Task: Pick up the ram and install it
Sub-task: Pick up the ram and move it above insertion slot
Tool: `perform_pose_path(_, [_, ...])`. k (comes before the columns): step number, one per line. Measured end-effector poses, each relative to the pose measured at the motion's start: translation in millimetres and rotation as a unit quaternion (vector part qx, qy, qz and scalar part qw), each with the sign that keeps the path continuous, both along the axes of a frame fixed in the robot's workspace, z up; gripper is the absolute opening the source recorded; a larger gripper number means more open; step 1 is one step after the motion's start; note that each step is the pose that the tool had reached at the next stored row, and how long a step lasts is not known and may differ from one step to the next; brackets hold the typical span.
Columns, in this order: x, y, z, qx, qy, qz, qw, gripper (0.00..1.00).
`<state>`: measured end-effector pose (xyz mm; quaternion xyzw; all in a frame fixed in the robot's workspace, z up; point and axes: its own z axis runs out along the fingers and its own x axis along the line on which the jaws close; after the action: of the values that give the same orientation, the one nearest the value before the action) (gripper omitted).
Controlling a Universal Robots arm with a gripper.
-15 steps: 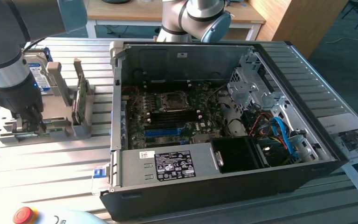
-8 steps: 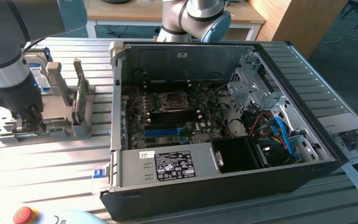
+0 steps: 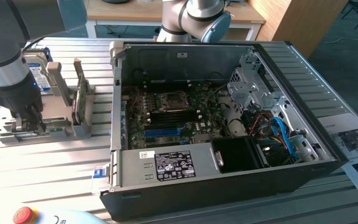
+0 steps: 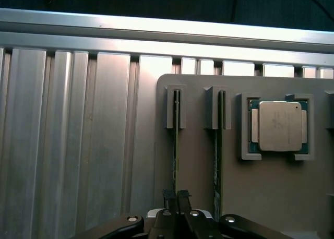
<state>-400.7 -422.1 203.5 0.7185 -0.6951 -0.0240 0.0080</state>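
Surface: ribbed alu table (image 4: pixel 62 145), dark floor beyond its far edge.
Holder: grey slotted parts tray (image 4: pixel 198 171) on the table, right under the tool.
Gripper (image 4: pixel 176 197): low over the tray's end slot, fingers pressed together, pinching the top edge of the ram.
Ram (image 4: pixel 176 140): thin green stick standing on edge in that end slot. Runs straight out from between the fingers to the slot's grey end bracket. Seated in the tray, not lifted.
Next slot: 2nd thin board (image 4: pixel 219 145) on edge, just beside the tool and parallel w/ the ram. Can't tell what kind.
CPU (image 4: pixel 280 127): silver chip flat in a square pocket, past the 2nd board from the tool.
PC case (image 3: pixel 229 191): lying open, well apart from the gripper, toward the exterior view's right. Mobo (image 3: pixel 166 116) exposed inside.
Arm (image 3: pixel 5 70): grey, comes down to the tray from above.
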Motion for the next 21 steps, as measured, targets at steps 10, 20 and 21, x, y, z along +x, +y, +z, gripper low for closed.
perform_pose_path(10, [0.0, 0.0, 7.2, -0.0001, 0.0001, 0.0, 1.0, 0.12])
perform_pose_path(20, [0.0, 0.0, 13.1, -0.0004, 0.0, 0.0, 1.0, 0.12])
perform_pose_path(21, [0.0, 0.0, 13.7, -0.0005, 0.0001, 0.0, 1.0, 0.12])
